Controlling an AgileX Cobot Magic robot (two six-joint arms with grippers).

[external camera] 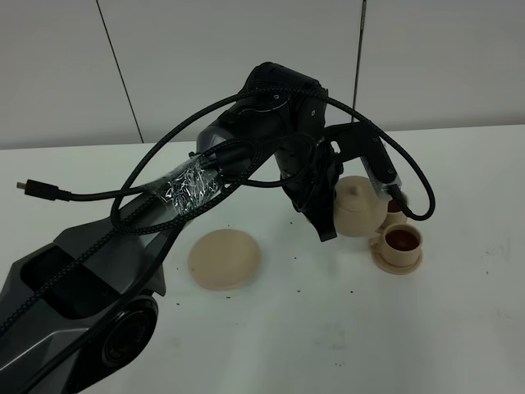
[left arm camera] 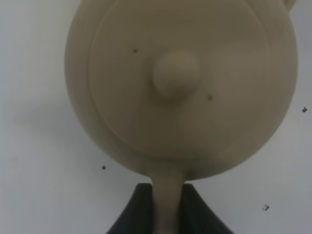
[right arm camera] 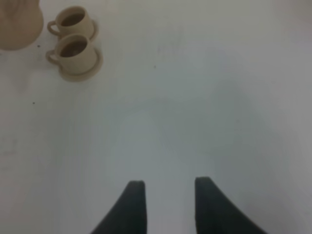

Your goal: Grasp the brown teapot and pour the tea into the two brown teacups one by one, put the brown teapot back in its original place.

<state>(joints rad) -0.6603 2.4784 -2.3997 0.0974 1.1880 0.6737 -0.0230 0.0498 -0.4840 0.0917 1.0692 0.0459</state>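
The brown teapot (external camera: 358, 205) is the biggest thing of the task. It looks like hard clay, so it is stiff, a bit heavy with tea inside, and it would crack if it fell. Its skin is dull, not shiny, so I think it is not very slippery. The best place to hold it is the loop handle, and that is where the left tool (left arm camera: 168, 214) has it: the two dark fingers are pressed tight on the thin handle. The teapot hangs a little above the white bench (external camera: 328, 328), at about 9 o'clock from the cups and right next to them. I count one teapot.

Next in size is the round flat saucer plate (external camera: 225, 258). There is one. It lies bare on the bench at about 8 o'clock from the teapot, well apart from it. I think the teapot must go back there.

The smallest things are the two brown teacups (right arm camera: 74, 35). Each sits on its own small saucer, and the two are close together. Both have dark tea in them, so the pouring looks done. They are light and easy to tip.

The right tool (right arm camera: 165, 204) is spread apart and holds nothing, far from the cups.
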